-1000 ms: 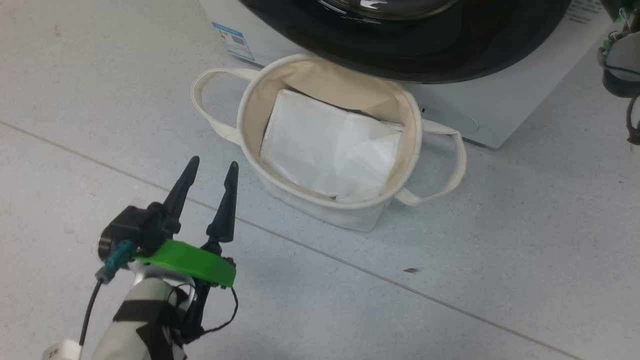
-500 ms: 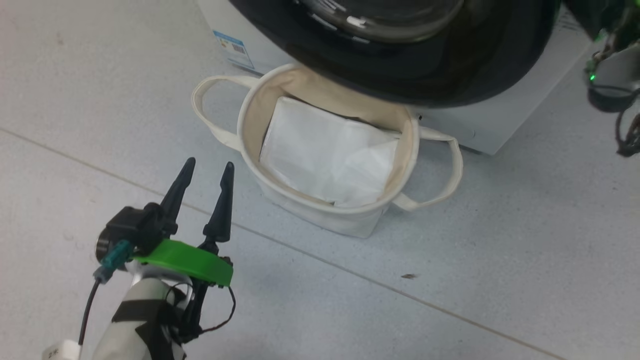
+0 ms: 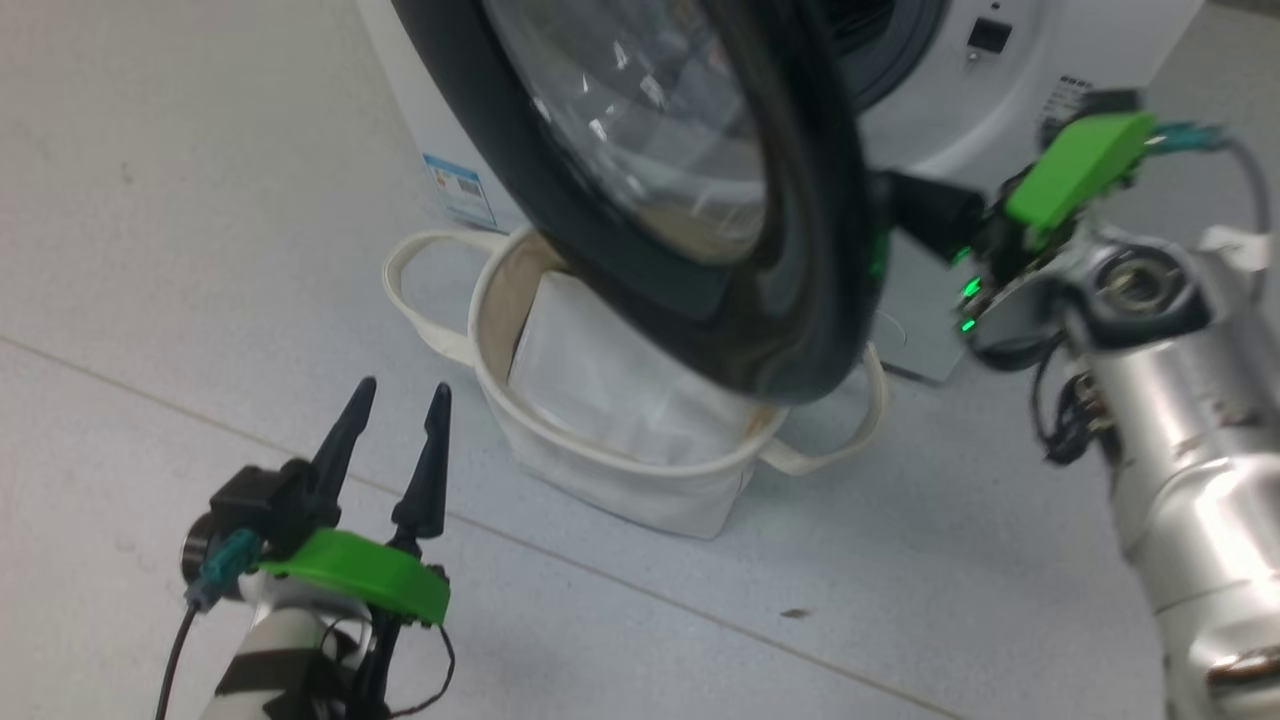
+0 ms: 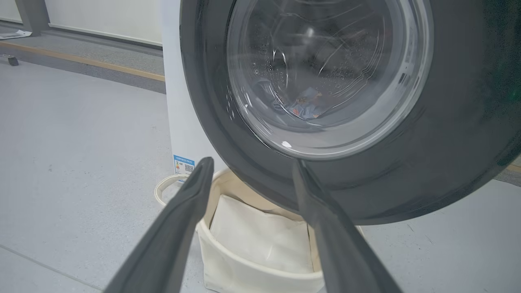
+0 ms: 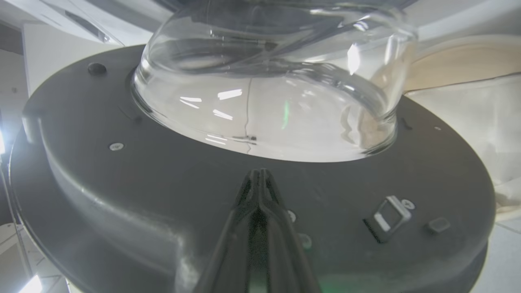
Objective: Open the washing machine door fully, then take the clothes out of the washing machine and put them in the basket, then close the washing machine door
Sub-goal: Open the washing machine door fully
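Half the basket (image 3: 620, 490) behind door (image 3: 805, 250); left end effector (image 3: 402, 392) spread, right end effector (image 5: 257, 176) closed.

My workplace, likely a test lab or showroom rather than a home. The washer (image 3: 940, 110) stands free on a bare grey speckled floor (image 3: 900, 560) with straight seams, a blue label (image 4: 183, 164) low on its casing. Behind it, my left wrist view shows a plain white wall (image 4: 101, 16), a yellow floor line (image 4: 81, 60) and a small caster (image 4: 13, 61)
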